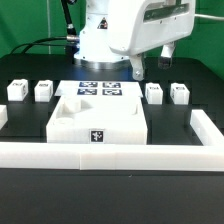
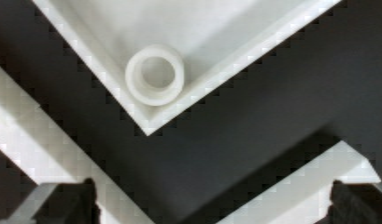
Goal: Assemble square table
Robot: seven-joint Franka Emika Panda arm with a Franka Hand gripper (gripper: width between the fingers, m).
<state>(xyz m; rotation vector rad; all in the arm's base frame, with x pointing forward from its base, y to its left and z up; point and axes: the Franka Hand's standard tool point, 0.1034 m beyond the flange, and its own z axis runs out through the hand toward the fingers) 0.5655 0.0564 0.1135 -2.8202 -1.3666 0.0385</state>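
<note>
The square slab (image 1: 72,120) is lying flat in the lower middle of the exterior view. Its tagged front edge is facing the camera, just behind the front run of the rail fence (image 1: 110,153). The wrist view is showing one corner of the slab, and the round corner hole (image 2: 156,75) there is sitting empty, with no leg in it.

The four leg blocks are standing loose on the dark table (image 1: 30,68), apart from the slab, in a row across the middle of the frame. The outer left leg (image 1: 15,90) and the inner left leg (image 1: 43,90) are standing at the exterior view's left. The inner right leg (image 1: 153,93) and the outer right leg (image 1: 179,93) are standing at the exterior view's right. Between the two pairs, just behind the slab, the marker board (image 1: 100,88) is lying flat.

The gripper (image 1: 138,68) is hanging from the arm in the upper middle of the frame, over the bare table off the slab's front right corner. In the wrist view its fingers (image 2: 42,205) are spreading wide, with only slab corner and bare table ahead of them, so the claw is carrying nothing.

By my reading the assembly is barely starting. No leg is joined to the slab as far as the pictures show. All four are waiting to be picked up, brought to a corner hole and fixed in.
</note>
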